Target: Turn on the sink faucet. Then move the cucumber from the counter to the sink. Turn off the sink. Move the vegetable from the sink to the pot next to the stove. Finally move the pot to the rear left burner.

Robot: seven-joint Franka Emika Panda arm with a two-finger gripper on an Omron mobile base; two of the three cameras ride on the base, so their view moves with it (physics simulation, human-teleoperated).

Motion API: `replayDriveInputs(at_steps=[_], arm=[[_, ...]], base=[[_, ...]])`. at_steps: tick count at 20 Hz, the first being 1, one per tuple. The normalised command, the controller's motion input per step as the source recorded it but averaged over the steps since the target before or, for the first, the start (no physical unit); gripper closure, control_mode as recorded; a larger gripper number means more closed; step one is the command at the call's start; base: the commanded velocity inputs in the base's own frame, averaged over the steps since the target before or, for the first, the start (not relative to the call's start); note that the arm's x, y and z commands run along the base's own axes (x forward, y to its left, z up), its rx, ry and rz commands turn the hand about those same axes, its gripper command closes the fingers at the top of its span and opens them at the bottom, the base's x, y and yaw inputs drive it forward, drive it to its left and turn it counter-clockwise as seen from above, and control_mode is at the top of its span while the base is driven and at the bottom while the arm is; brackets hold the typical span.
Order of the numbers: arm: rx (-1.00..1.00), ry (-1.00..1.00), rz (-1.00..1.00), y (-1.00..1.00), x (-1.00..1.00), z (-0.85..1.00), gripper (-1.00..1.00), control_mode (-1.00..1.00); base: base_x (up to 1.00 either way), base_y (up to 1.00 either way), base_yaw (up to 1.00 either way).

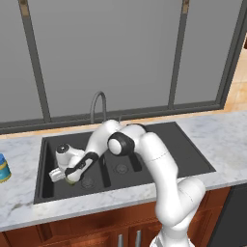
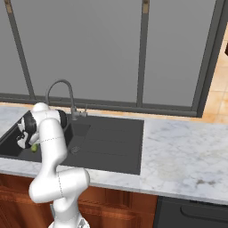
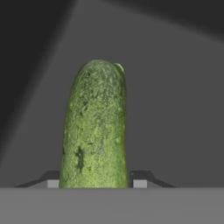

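From the left base view, my arm reaches down into the sink's (image 1: pixel 193 159) left bowl, my gripper (image 1: pixel 70 177) low over a green cucumber (image 1: pixel 71 180) near the front wall. From the right base view, the cucumber (image 2: pixel 34 148) peeks beside my wrist, below the faucet (image 2: pixel 60 95). In the hand view, the cucumber (image 3: pixel 95 127) stands between my fingertips (image 3: pixel 140 180), which flank it closely; I cannot tell whether they are pressing it.

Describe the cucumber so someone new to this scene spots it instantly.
Start at the dark sink set in the marble counter. In its left basin, the cucumber lies between the fingers of the white arm's pincer. It is the one bumpy green thing there.
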Motion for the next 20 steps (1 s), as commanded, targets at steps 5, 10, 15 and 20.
replayDriveInputs(at_steps=[5, 10, 15, 20], arm=[[0.0, -0.06, 0.0, 0.0, -0.19, 0.8, 1.0, -1.0], [0.01, -0.08, 0.0, 0.0, -0.44, 0.81, 1.0, -1.0], [0.02, -0.05, 0.0, 0.0, -0.51, 0.7, 1.0, -1.0], [0.05, -0.05, 0.0, -0.03, -0.65, 0.48, 1.0, -1.0]], base=[[0.0, 0.0, 0.0], [0.0, 0.0, 0.0], [0.0, 0.0, 0.0], [0.0, 0.0, 0.0]])
